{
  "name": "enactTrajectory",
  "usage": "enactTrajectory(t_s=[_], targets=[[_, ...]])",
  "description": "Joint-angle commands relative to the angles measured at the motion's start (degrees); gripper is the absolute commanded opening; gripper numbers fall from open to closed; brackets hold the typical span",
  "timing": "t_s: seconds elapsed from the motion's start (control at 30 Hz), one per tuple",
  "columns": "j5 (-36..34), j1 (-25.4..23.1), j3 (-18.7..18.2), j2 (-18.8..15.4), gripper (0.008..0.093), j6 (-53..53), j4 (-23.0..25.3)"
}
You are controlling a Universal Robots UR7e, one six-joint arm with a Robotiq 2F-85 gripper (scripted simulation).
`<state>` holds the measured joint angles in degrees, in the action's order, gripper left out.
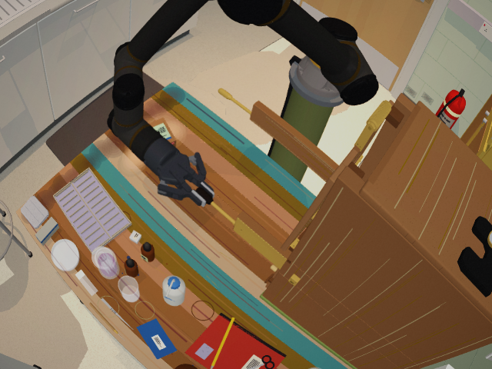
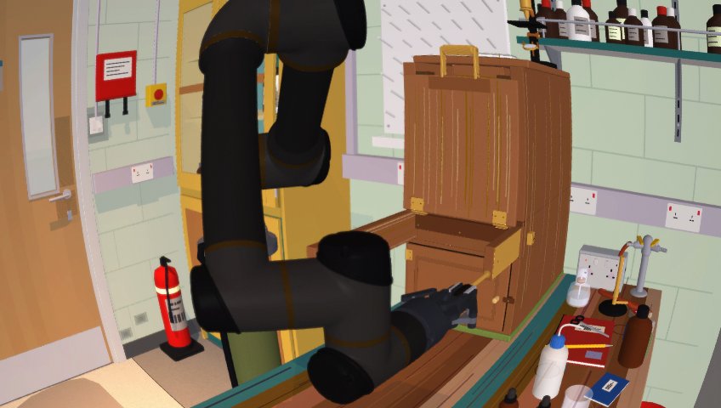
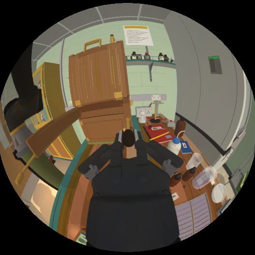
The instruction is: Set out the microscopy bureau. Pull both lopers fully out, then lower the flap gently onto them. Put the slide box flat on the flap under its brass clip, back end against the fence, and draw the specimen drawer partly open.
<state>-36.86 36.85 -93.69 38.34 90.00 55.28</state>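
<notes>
The near loper [image 1: 258, 242] [image 2: 503, 250] sticks partly out of the wooden bureau [image 1: 389, 246] [image 2: 485, 187], and I grip the dark knob [image 1: 204, 193] [image 3: 128, 138] at the end of its brass pull rod in my closed gripper [image 1: 202, 194] [image 2: 468, 298] [image 3: 128, 137]. The far loper [image 1: 292, 139] [image 3: 52, 131] stands drawn far out on the other side. The flap [image 2: 465, 146] [image 3: 96, 72] is upright and closed, with a brass handle on top. The closed slide box [image 1: 91, 208] [image 3: 193, 215] lies on the bench, away from the bureau.
The bench's teal strip [image 1: 190, 254] runs beside my arm. Beyond it stand brown bottles [image 1: 139, 258], a beaker [image 1: 128, 288], a wash bottle [image 1: 173, 290] [image 2: 551, 366], a petri dish [image 1: 64, 254] and a red book [image 1: 238, 349]. The arm's green pedestal [image 1: 306, 119] stands behind the far loper.
</notes>
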Motion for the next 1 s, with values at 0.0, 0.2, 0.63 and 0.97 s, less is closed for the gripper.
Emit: enactTrajectory(t_s=[0.0,0.2,0.63,0.97], targets=[[-0.2,0.2,0.2,0.0,0.008,0.0,-0.1],[-1.2,1.2,1.1,-0.4,0.008,0.0,-0.6],[-3.2,3.2,3.4,-1.3,0.008,0.0,-2.0],[-4.7,4.7,5.3,-2.1,0.008,0.0,-3.1]])
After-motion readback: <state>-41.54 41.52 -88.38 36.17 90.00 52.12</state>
